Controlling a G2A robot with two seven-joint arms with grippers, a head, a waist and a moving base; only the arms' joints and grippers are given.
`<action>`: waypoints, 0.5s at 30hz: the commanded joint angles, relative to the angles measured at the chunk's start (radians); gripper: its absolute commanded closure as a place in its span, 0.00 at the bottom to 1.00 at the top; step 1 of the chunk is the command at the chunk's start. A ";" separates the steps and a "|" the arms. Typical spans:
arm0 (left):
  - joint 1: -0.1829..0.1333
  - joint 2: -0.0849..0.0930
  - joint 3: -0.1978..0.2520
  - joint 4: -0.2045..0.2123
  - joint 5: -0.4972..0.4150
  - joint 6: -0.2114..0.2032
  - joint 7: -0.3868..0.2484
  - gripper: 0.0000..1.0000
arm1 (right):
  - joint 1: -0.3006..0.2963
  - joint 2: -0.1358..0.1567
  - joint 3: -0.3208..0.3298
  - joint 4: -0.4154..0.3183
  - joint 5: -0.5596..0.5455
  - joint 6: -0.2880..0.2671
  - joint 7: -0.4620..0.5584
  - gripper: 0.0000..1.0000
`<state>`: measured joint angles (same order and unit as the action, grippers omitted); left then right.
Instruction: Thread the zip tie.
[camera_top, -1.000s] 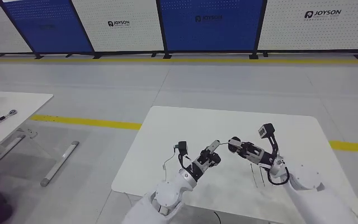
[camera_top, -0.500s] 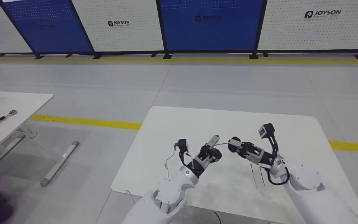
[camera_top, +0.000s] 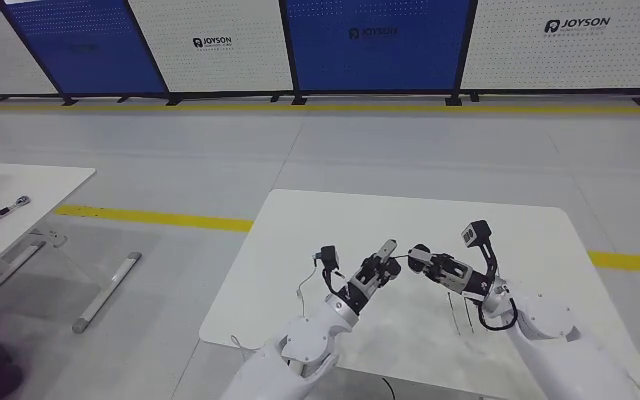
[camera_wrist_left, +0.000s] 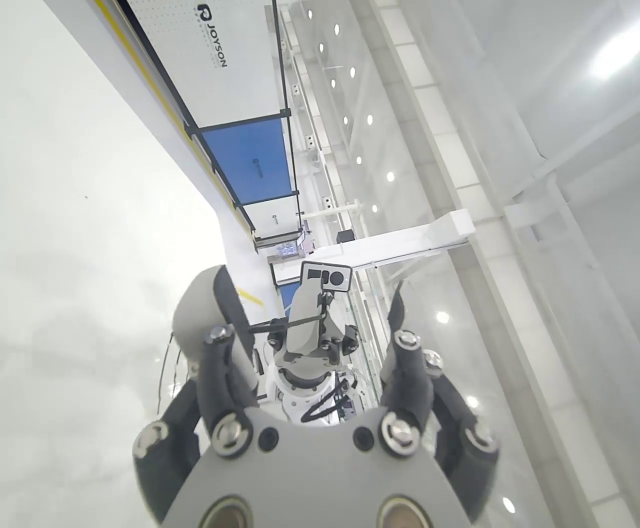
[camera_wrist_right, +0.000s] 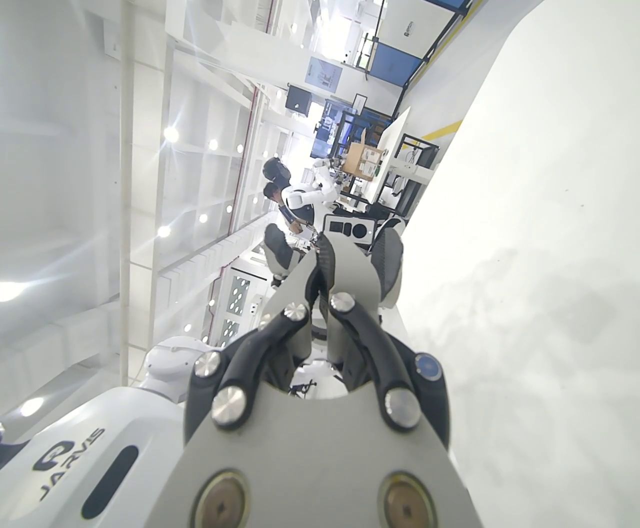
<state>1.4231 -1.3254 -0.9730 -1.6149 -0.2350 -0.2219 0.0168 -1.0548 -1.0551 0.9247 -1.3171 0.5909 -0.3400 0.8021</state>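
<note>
Closing in since a second ago, the left gripper (camera_top: 384, 256) hangs open just beside the right gripper (camera_top: 420, 257) over the white table (camera_top: 330, 230), zip tie (camera_top: 403, 258) stretched lengthwise between them. Left wrist view: the tie's tip reaches toward one spread finger (camera_wrist_left: 227, 310). Right wrist view: fingers (camera_wrist_right: 350, 272) clamp shut on the tie.

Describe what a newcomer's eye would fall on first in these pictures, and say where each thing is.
Above the middle of the white table, two arms face each other tip to tip: the left gripper is open, and the right gripper is shut on a thin black zip tie. The zip tie juts from the right gripper toward the open left gripper, bridging most of the gap between them.
</note>
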 joint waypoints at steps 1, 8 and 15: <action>-0.001 -0.001 -0.001 0.007 0.000 -0.003 -0.001 0.93 | 0.000 0.000 0.000 0.000 0.000 0.000 0.000 1.00; -0.001 -0.002 -0.003 0.011 0.012 -0.010 0.005 1.00 | 0.000 0.000 0.000 0.000 0.000 0.000 0.000 1.00; -0.001 -0.005 0.002 0.013 0.033 -0.014 0.013 1.00 | 0.000 0.000 0.000 0.000 0.000 0.000 0.000 1.00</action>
<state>1.4224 -1.3301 -0.9713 -1.6022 -0.2033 -0.2366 0.0289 -1.0548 -1.0551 0.9247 -1.3171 0.5909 -0.3400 0.8021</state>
